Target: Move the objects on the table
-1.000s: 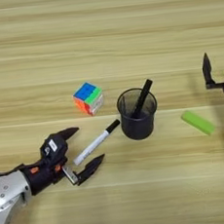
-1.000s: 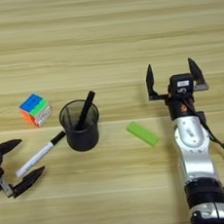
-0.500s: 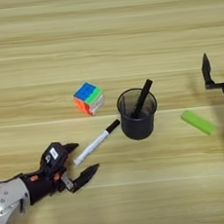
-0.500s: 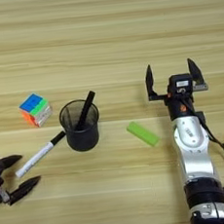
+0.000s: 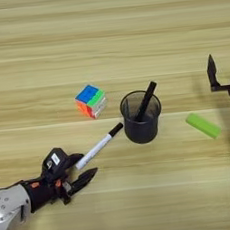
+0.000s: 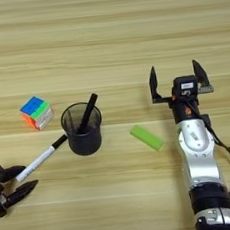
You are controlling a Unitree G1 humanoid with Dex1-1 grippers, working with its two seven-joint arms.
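1. Left tool [image 5: 81,167] low at the near left of the light-wood plank worktop [image 5: 106,32], black fingers spread, straddling the white tail end of the slim white marker with a black cap [image 5: 99,146].
2. Marker lying flat on the worktop, angled from near left to far right, cap end just beside the black mesh pen cup [image 5: 141,117] holding one dark pen.
3. Small multicoloured puzzle cube [image 5: 91,100] resting untouched left of the cup, farther than the marker.
4. Right tool [image 6: 179,83] parked at the far right, fingers wide apart, holding nothing; flat lime-green rectangular block [image 6: 146,137] just left of its arm.
5. Likely step: gripping the marker. Best done by centring both fingers on the barrel, squeezing across its width, and lifting straight up to avoid rolling it or nudging the cup.
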